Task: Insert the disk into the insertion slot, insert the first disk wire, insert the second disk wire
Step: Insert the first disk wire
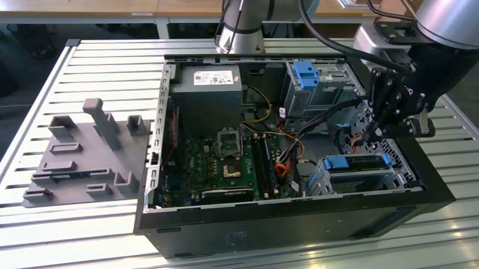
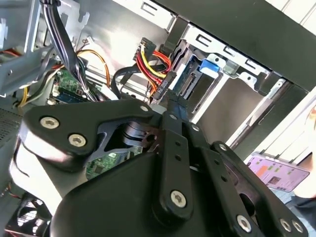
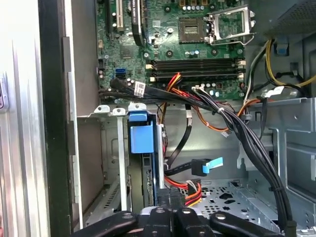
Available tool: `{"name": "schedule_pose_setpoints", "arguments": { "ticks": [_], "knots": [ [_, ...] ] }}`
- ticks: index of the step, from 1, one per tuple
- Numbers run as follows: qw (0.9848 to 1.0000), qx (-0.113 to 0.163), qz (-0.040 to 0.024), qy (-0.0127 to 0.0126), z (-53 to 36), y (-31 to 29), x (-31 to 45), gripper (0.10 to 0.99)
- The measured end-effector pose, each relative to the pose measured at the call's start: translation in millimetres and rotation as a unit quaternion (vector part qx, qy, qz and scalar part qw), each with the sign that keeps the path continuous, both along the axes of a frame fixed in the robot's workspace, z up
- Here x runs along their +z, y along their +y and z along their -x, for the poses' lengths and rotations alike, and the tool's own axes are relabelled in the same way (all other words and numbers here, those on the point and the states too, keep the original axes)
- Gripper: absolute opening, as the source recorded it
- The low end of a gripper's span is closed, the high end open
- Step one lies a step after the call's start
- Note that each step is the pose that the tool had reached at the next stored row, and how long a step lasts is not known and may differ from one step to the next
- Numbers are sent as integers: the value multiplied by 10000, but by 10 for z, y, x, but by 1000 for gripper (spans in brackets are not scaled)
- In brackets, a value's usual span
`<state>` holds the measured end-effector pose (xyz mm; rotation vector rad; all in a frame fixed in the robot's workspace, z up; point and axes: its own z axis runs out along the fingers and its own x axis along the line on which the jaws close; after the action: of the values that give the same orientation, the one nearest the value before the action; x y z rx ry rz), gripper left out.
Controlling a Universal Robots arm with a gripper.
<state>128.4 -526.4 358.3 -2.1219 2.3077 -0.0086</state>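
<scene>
The disk, in its bright blue carrier, sits inside the insertion slot, the perforated metal cage at the case's corner on the exterior view's right. Both wrist views show the blue carrier between the cage walls. My gripper hangs inside the case just behind the cage. Its fingers are together on a black plug with red, yellow and black leads, held close to the disk's end. That wire is held in my gripper. A second black cable with a blue tab lies loose nearby.
The open case holds the motherboard, a power supply and a taller grey bay with a blue latch. A thick black cable bundle crosses beside the cage. A grey fixture with uprights stands on the slatted table.
</scene>
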Motion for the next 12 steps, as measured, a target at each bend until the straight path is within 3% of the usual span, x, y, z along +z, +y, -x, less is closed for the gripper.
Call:
{"name": "schedule_pose_setpoints", "arguments": {
  "ticks": [1, 2, 9, 10, 12],
  "knots": [
    [10000, -33, 0, 0, -2, 5, 0, 114],
    [10000, -68, 0, 0, -4, 9, 0, 173],
    [9995, -309, 0, 0, -18, 41, -1, 184],
    [9994, -340, 0, 0, -20, 46, 0, 247],
    [9992, -395, 1, 0, -25, 60, -2, 247]
  ]
}}
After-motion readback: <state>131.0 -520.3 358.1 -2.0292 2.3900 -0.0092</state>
